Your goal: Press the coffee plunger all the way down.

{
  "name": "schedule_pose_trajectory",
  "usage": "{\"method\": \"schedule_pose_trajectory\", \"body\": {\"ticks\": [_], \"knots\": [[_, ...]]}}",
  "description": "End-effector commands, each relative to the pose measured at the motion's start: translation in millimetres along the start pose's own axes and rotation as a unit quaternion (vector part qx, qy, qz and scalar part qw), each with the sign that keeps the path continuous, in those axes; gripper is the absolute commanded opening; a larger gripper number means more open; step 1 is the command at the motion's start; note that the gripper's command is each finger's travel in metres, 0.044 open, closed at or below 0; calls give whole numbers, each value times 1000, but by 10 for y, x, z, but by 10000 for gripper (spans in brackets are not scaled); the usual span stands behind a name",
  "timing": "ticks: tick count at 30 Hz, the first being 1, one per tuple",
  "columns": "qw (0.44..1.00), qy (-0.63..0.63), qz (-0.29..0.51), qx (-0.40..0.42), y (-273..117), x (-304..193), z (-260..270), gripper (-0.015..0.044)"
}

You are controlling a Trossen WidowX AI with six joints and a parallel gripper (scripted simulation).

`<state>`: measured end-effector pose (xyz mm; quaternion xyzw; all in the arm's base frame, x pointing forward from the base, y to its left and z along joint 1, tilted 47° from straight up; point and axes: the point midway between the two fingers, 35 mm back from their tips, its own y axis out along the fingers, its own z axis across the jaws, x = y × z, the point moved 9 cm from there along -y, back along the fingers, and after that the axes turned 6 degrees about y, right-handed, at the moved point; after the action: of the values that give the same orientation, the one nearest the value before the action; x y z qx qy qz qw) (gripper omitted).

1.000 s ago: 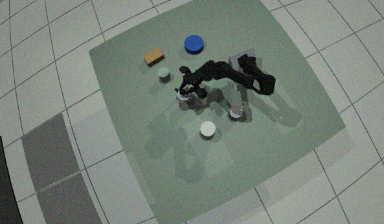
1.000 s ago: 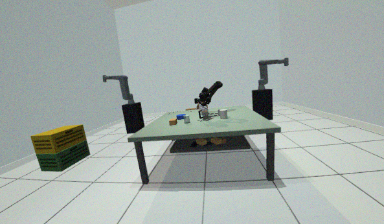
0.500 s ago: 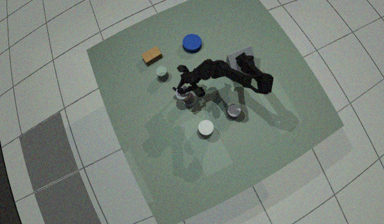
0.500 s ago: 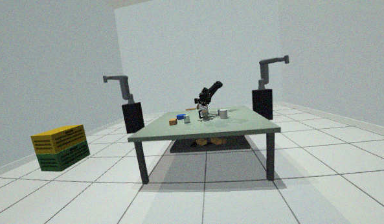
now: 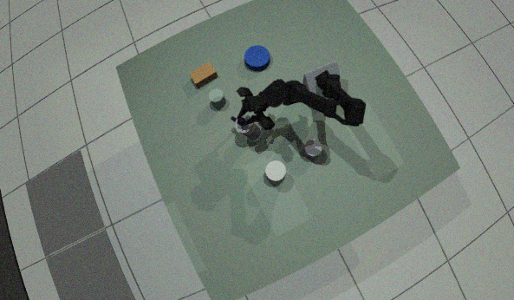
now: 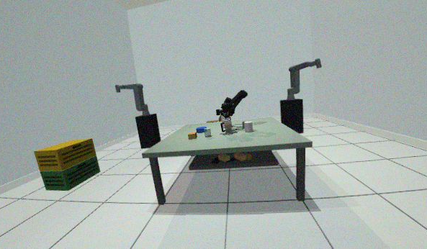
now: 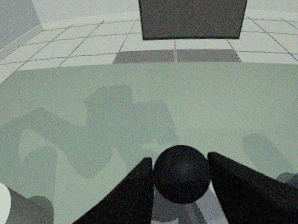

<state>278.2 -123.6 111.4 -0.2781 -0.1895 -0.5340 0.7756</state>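
Observation:
The coffee press (image 5: pixel 256 133) (image 6: pixel 227 128) stands upright on the green table, a clear vessel with a dark handle on its left side in the exterior view. My gripper (image 5: pixel 241 120) (image 7: pixel 180 161) is over the top of the press, pointing down. It is shut on the plunger's round black knob (image 7: pixel 182 176), with one finger touching each side of it in the wrist view. Under the knob, part of the press's pale lid shows. The knob is hard to make out in the top and exterior views, and the plunger's depth inside the vessel cannot be told.
On the table (image 5: pixel 372 69) (image 6: pixel 179 147), a white cylinder (image 5: pixel 276 171) (image 7: pixel 4 202) and a lilac cylinder (image 5: pixel 313 147) stand near the press. A pale green cylinder (image 5: pixel 217 95) (image 6: pixel 207 132), an orange block (image 5: pixel 204 74) (image 6: pixel 192 135) and a blue disc (image 5: pixel 257 57) (image 6: pixel 201 129) lie on the other side.

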Motion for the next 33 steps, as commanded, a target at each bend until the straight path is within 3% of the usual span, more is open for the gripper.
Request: {"method": "schedule_pose_trajectory", "body": {"ticks": [1,13,19,27,33], "knots": [[1000,0,0,0,0,-1,-1,127],[1000,0,0,0,0,-1,-1,440],[1000,1,3,-2,-66,71,4,440],[1000,6,8,-5,-663,499,156,440],[1000,7,8,-6,-683,504,155,440]]}}
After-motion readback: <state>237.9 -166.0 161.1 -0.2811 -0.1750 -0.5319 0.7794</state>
